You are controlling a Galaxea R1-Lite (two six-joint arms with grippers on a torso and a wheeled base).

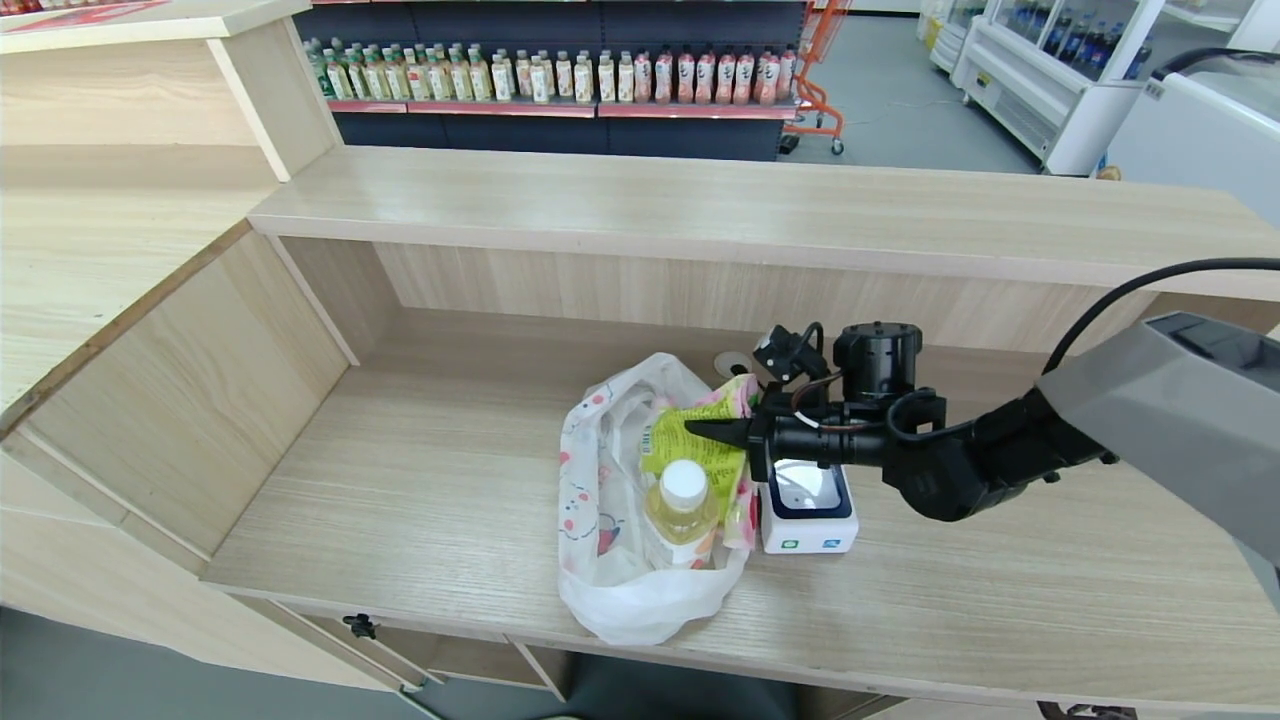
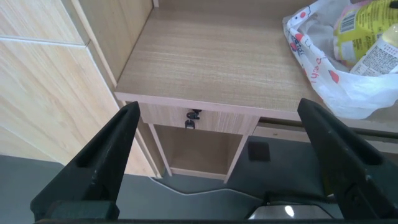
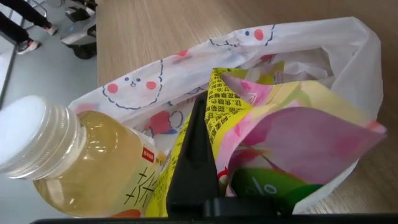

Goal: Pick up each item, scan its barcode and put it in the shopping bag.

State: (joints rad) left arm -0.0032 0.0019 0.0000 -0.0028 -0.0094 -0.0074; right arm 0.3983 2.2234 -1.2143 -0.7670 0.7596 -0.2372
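A white shopping bag point(image 1: 610, 560) printed with little faces lies open on the wooden counter point(image 1: 400, 500). Inside it stands a bottle point(image 1: 684, 505) of pale yellow drink with a white cap. A yellow and pink snack pouch point(image 1: 700, 445) sits in the bag's mouth behind the bottle. My right gripper point(image 1: 700, 430) is shut on this pouch, just above the bag. In the right wrist view one black finger point(image 3: 196, 162) presses against the pouch point(image 3: 292, 143), with the bottle point(image 3: 81, 162) beside it. My left gripper point(image 2: 217, 168) hangs open in front of the counter's edge, away from the bag point(image 2: 323, 74).
A white barcode scanner point(image 1: 808, 515) stands right beside the bag, under my right arm. A raised wooden ledge point(image 1: 760, 210) runs along the back and a side wall point(image 1: 200, 400) closes the counter's left. A small lock point(image 2: 194, 117) sits on the counter's front.
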